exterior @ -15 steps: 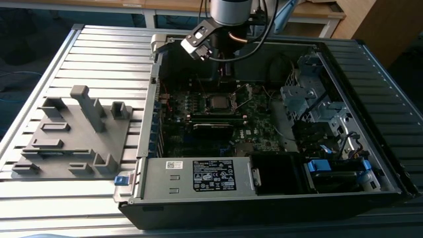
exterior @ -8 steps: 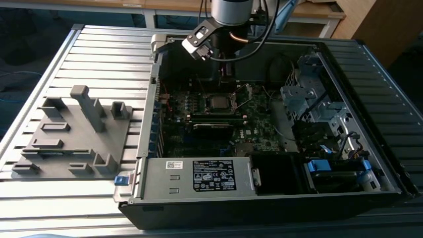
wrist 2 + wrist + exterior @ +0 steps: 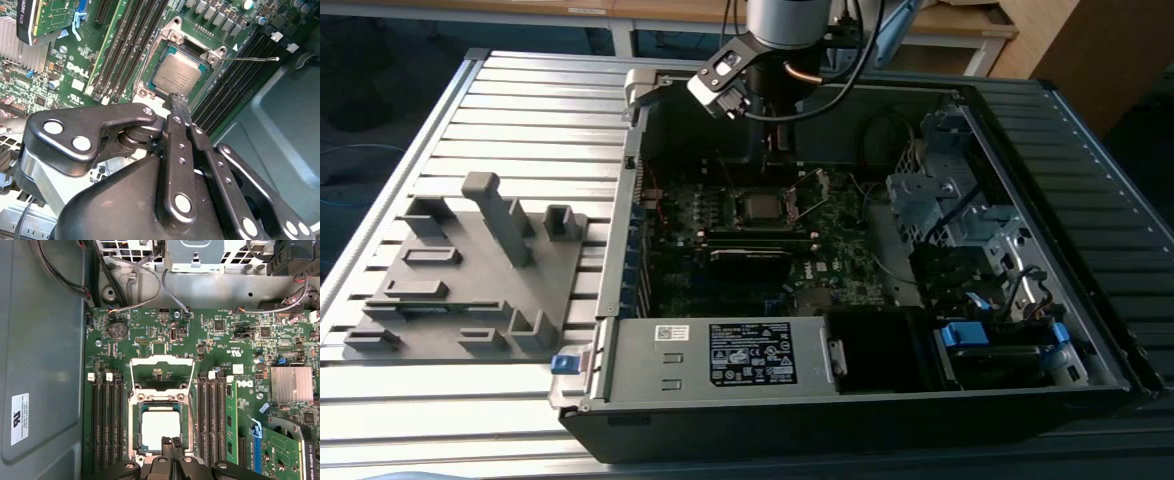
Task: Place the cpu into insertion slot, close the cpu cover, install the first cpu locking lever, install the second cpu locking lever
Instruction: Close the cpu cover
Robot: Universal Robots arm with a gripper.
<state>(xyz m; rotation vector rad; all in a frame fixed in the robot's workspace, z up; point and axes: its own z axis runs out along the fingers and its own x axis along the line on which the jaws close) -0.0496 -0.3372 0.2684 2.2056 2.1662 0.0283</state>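
The cpu (image 3: 161,426) lies flat in the insertion slot (image 3: 134,432) on the green motherboard, its silver-grey top showing in both wrist views (image 3: 176,75). The cpu cover (image 3: 161,362) is swung open, a silvery frame standing off the far side of the socket. A thin locking lever (image 3: 250,59) sticks out sideways, unlatched. My gripper (image 3: 171,442) hovers just above the near edge of the cpu, shut with nothing between its fingers (image 3: 179,102). In the exterior view the gripper (image 3: 781,150) hangs inside the open computer case, just behind the socket (image 3: 761,207).
Long black memory slots (image 3: 106,425) flank the socket on both sides. A finned heatsink (image 3: 291,385) and a green expansion card (image 3: 280,450) sit off to one side. Cables (image 3: 135,295) run along the case wall. A grey fixture block (image 3: 474,270) stands at the exterior view's left.
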